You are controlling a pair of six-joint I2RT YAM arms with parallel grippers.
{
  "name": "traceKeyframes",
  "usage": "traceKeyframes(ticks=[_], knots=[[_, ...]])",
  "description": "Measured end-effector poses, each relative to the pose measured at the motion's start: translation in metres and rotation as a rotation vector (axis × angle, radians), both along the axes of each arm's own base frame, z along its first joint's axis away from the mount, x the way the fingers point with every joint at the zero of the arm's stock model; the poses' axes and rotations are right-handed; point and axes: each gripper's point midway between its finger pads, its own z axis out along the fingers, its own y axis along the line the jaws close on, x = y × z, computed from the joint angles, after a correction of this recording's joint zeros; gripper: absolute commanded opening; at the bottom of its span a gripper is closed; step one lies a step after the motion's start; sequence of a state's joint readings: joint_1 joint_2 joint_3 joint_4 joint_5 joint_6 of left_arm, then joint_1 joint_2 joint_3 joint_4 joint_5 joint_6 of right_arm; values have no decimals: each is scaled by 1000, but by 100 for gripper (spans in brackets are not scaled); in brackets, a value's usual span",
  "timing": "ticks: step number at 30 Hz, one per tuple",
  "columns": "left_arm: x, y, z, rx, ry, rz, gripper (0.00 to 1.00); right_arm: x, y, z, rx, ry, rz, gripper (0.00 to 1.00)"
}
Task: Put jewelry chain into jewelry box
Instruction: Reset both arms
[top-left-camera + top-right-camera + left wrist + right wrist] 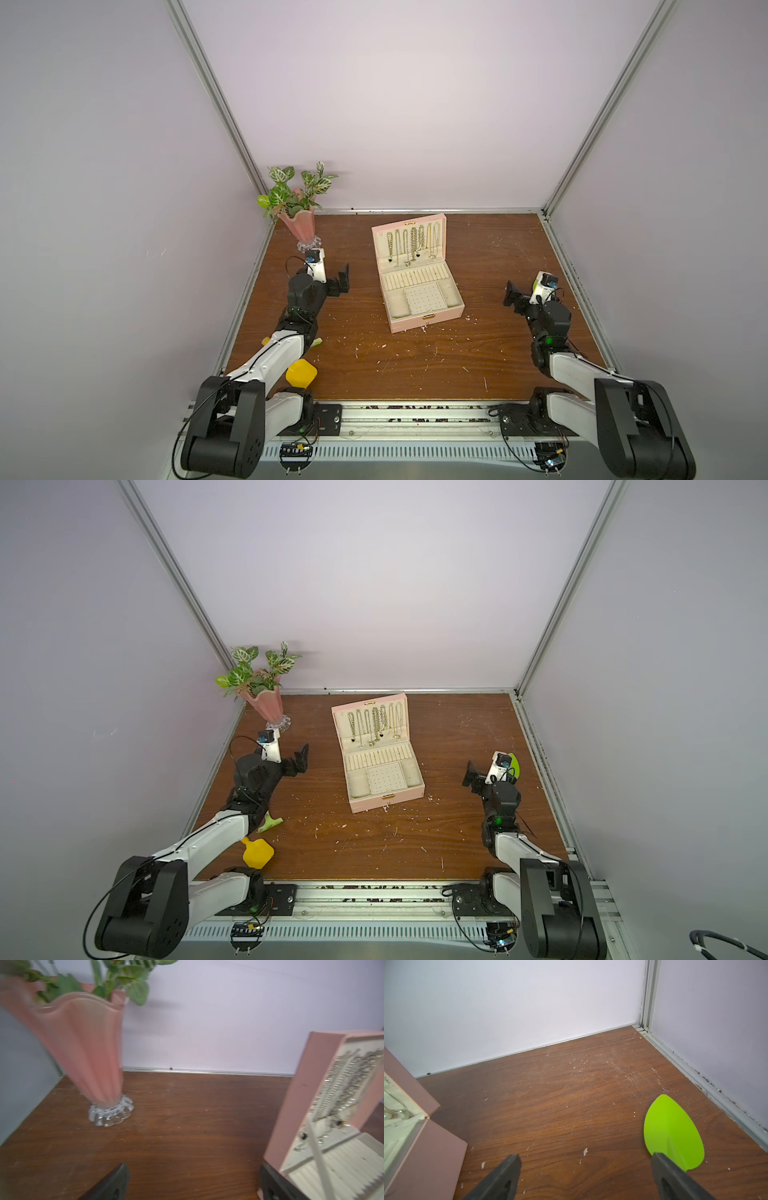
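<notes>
Nearby, bare table (415, 365) lies before the open jewelry box (407, 322). Left gripper (343, 280) and right gripper (512, 294) flank it, clear of its sides, fingers spread wide, empty. Farther back, a fine jewelry chain (434, 243) hangs in the raised lid (409, 220) among thicker chains (414, 243), too small to trace.

Mid brown wooden worktop (415, 365): pink rectangular hinged jewelry box (428, 320); pink fluted glass vase (298, 226) far-left corner; yellow plastic scoop (301, 374) near-left; green leaf-shaped plastic piece (514, 764) far right, well apart.
</notes>
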State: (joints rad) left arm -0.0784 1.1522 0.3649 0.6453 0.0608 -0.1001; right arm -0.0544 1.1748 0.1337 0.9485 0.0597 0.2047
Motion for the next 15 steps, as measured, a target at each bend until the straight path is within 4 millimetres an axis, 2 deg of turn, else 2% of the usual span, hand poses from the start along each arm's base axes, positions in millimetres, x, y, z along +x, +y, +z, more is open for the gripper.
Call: traceKeyframes(ticks=[5,8,11,13,15], knots=[[-7,28,-39,66,13,120,99,6,4,-2,-68,-36,39,99],[-3,31,-59,92,21,124,99,11,16,-9,-110,-31,92,99],[-2,32,-77,99,33,109,99,17,35,-23,-159,-12,172,100],[-3,35,-80,97,35,108,99,21,43,-33,-181,26,201,100],[-1,38,-73,93,7,118,99,29,45,-28,-190,14,206,100]])
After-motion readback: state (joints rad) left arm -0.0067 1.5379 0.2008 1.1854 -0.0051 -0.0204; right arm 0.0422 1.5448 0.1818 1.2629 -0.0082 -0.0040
